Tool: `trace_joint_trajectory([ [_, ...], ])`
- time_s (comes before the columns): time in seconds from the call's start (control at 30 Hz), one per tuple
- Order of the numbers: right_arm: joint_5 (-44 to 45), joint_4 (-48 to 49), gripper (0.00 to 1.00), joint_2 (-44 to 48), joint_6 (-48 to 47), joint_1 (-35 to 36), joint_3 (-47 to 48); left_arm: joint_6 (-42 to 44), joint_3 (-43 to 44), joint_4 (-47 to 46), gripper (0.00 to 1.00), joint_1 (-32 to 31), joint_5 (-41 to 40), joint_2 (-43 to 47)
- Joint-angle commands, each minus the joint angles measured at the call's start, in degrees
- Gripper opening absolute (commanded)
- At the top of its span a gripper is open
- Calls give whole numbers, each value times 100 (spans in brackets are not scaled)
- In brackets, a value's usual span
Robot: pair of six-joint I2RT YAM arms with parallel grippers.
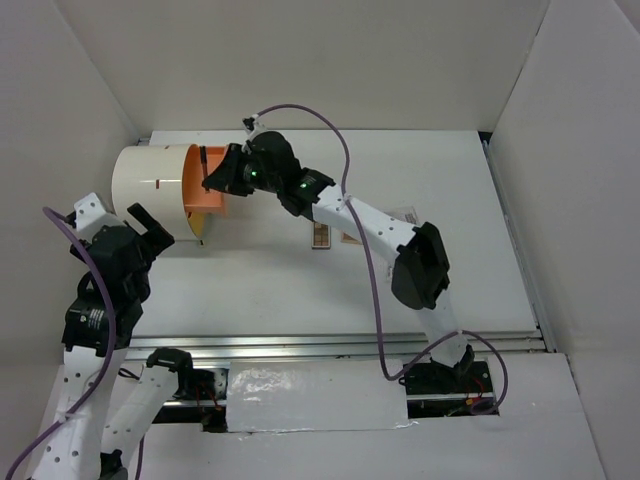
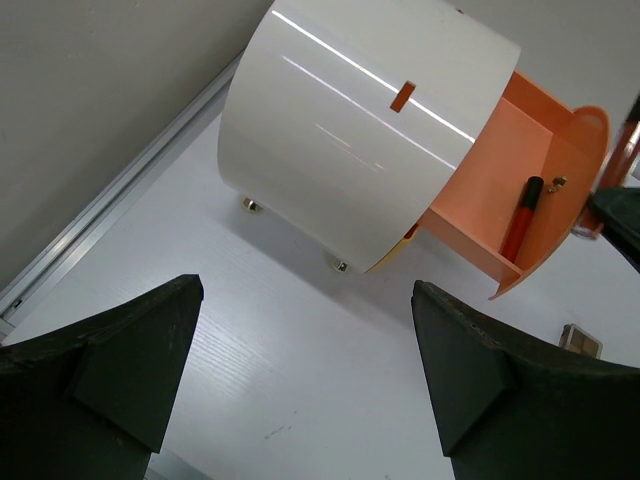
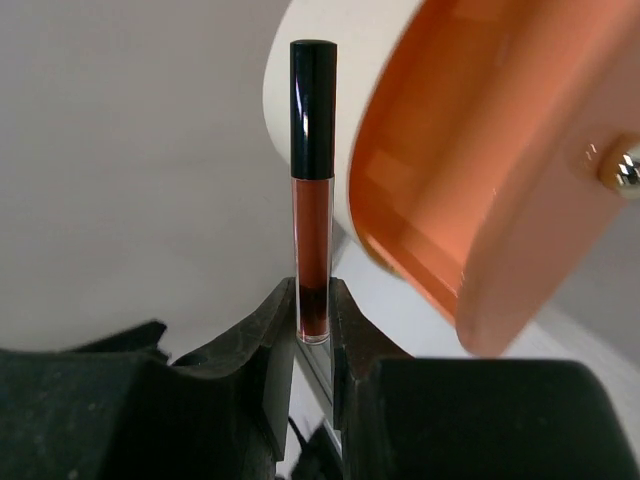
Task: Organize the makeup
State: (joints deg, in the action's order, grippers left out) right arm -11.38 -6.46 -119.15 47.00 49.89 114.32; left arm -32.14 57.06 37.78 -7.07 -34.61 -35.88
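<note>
My right gripper [image 3: 314,312] is shut on the clear base of a thin dark-red lip tube [image 3: 312,190] with a black cap, holding it upright beside the open orange drawer [image 3: 470,180]. In the top view the right gripper [image 1: 215,180] is at the drawer's mouth [image 1: 205,200]. Another lip tube [image 2: 522,215] lies inside the drawer [image 2: 480,180]. A narrow brown palette [image 1: 320,237] and a clear-packaged card [image 1: 350,237] lie on the table under the right arm. My left gripper [image 2: 305,370] is open and empty, just in front of the cylinder.
The large white cylinder [image 1: 150,185] lies on its side at the back left, on small gold feet [image 2: 249,204]. Another card [image 1: 408,213] lies by the right forearm. White walls enclose the table on three sides. A metal rail [image 2: 110,195] runs along the left edge.
</note>
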Motion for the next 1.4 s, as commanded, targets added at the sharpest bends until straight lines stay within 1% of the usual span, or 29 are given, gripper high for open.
trace_joint_trajectory([
  [0.0,-164,234,21,-536,379,3,1019,-73,86,-148,99,-31,-2,37],
  [0.03,-146,111,21,-678,415,3,1405,-64,69,-157,99,-31,-2,37],
  [0.07,-50,84,22,-784,493,3,1548,-64,69,-157,99,-40,7,28],
  [0.13,74,161,23,-917,564,3,1585,-55,86,-157,100,-49,24,11],
  [0.23,206,215,28,-943,608,-32,1549,-47,86,-139,100,-75,24,2],
  [0.27,215,207,33,-969,608,-41,1549,-29,86,-148,99,-84,42,11],
  [0.33,224,206,39,-987,582,-75,1567,-20,78,-183,100,-84,77,28],
  [0.4,145,180,53,-1040,564,-84,1698,6,77,-192,99,-93,104,46],
  [0.47,144,136,65,-1092,529,-76,1839,23,77,-201,99,-93,139,46],
  [0.6,118,-65,66,-988,354,-111,2243,33,86,-183,99,-110,139,37],
  [0.63,162,-144,66,-682,153,-128,2200,24,86,-175,99,-110,104,46],
  [0.7,407,-198,67,-103,-129,-207,1316,15,95,-157,99,-119,60,55],
  [0.73,713,-128,67,597,-487,-251,833,6,86,-148,99,-119,34,63],
  [0.77,855,-101,68,960,-673,-408,-198,6,86,-148,99,-128,25,63],
  [0.8,970,-92,69,1295,-832,-532,-765,-3,104,-139,99,-137,25,72],
  [0.83,1014,-49,69,1951,-1155,-655,-1867,-11,104,-131,99,-145,25,72],
  [0.87,954,-22,69,2270,-1341,-960,-2357,-12,113,-131,99,-154,33,63],
  [0.9,936,-118,69,2517,-1500,-1103,-2806,-12,121,-131,99,-154,42,72],
  [0.93,1014,-241,69,2929,-1884,-1208,-3176,6,121,-139,99,-154,60,81],
  [0.97,1345,-451,69,3089,-2097,-1357,-3788,6,130,-139,99,-146,112,90],
  [1.03,1882,-811,68,3188,-2423,-1464,-4232,15,121,-166,99,-128,147,107],
  [1.07,2285,-1205,67,3118,-2502,-1534,-4260,24,121,-157,99,-128,156,125],
  [1.13,2769,-1768,65,2777,-2617,-1570,-4208,24,113,-166,99,-128,148,125],
  [1.23,3106,-2034,64,2336,-2574,-1719,-4242,32,95,-183,99,-128,147,125],
  [1.37,2975,-1974,63,2089,-2477,-2123,-4480,50,95,-192,99,-137,191,81],
])
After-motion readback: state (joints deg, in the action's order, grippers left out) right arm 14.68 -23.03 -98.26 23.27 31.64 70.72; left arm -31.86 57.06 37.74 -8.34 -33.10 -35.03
